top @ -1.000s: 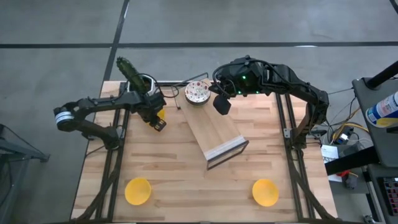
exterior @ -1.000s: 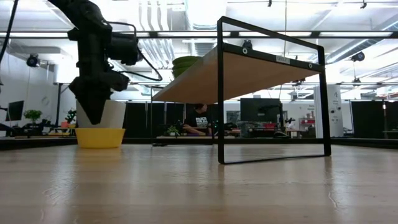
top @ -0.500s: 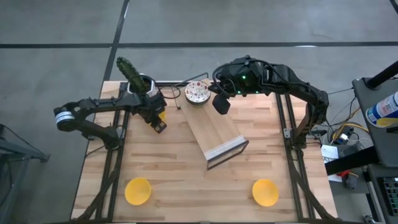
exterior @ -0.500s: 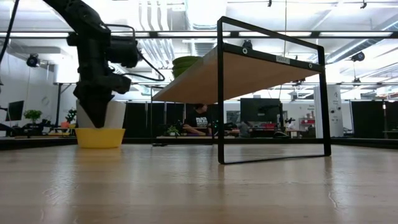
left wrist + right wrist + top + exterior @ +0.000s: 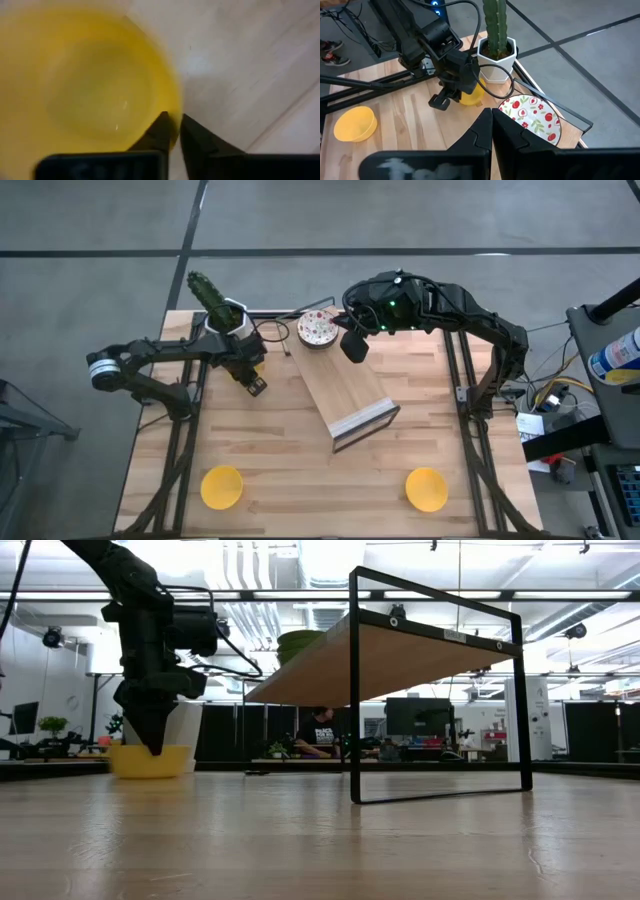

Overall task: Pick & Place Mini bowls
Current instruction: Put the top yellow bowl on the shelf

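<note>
Pinching only the thin rim of the yellow bowl (image 5: 85, 90), the left gripper (image 5: 172, 131) could lose it on lifting, while the right gripper (image 5: 491, 125) waits clenched and empty.

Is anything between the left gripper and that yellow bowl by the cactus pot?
Nothing visible. The left gripper is already at the yellow bowl, its fingers straddling the rim. The cactus pot stands close behind the bowl, not between them.

A mini bowl (image 5: 317, 329) sits on the shelf (image 5: 345, 392), right of the cactus pot (image 5: 226, 319).
</note>
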You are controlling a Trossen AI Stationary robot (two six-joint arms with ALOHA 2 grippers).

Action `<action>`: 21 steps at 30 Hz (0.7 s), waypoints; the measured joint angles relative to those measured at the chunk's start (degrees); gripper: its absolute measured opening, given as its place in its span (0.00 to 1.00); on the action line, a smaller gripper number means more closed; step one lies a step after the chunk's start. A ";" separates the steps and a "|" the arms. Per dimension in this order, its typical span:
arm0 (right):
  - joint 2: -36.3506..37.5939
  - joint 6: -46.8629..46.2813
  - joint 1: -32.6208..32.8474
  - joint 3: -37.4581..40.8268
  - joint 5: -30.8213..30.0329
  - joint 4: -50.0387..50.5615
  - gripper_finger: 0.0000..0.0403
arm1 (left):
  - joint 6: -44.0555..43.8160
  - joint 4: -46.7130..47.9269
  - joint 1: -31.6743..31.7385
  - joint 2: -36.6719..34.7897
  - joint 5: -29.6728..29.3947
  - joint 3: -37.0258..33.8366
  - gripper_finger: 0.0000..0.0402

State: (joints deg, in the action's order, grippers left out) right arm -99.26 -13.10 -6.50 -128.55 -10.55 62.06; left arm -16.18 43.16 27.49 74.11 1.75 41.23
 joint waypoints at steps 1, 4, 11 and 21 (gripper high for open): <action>0.00 0.00 0.00 0.00 0.00 0.00 0.02 | -0.02 0.05 0.02 0.00 0.43 0.11 0.03; 0.00 0.00 0.00 0.00 0.00 0.12 0.02 | -0.01 0.35 -0.01 -0.07 3.48 0.56 0.02; 0.00 -3.52 0.42 0.00 0.51 2.84 0.02 | -0.98 7.92 -3.41 -2.94 6.05 7.11 0.00; 0.22 -7.20 0.64 0.00 0.46 5.30 0.02 | -3.15 12.27 -13.28 -8.32 5.97 23.51 0.00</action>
State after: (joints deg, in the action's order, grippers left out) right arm -99.04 -20.31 -5.86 -128.55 -10.09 67.36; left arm -19.33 55.43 14.20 65.79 7.72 64.74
